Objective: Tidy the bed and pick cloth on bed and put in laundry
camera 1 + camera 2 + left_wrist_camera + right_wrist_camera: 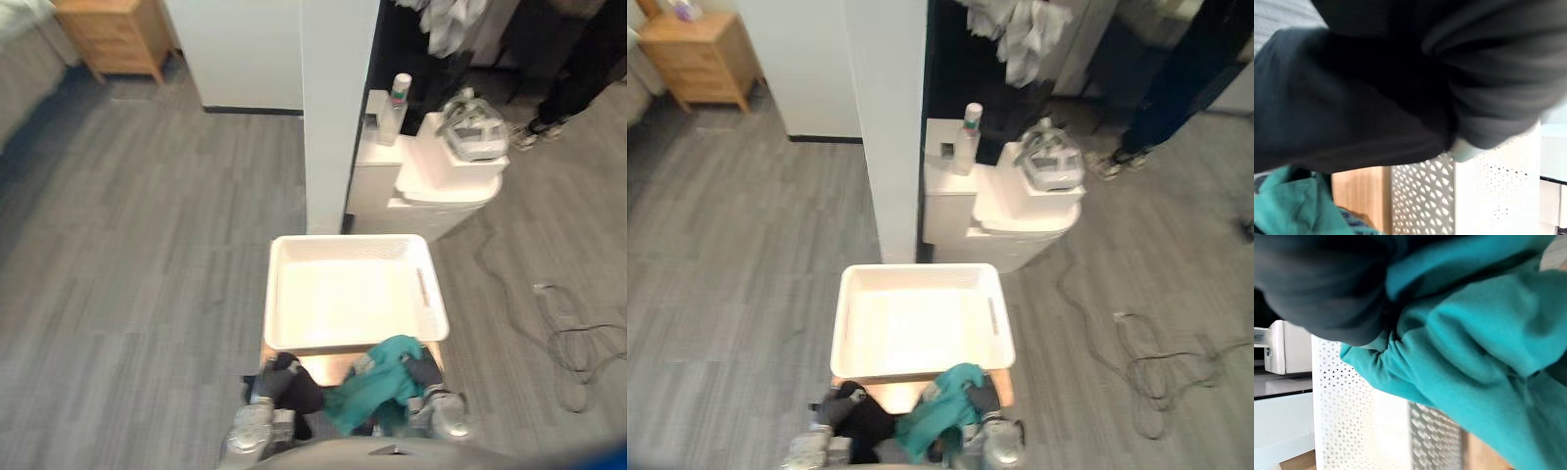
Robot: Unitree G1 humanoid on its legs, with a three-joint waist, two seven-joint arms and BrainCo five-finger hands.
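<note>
Teal cloth, black cloth, white perforated basket

Has two rounded silver-grey metal forearms, left arm and right arm, glossy at the wrists, ending in the left hand and right hand under dark, almost black ribbed covers.
</note>
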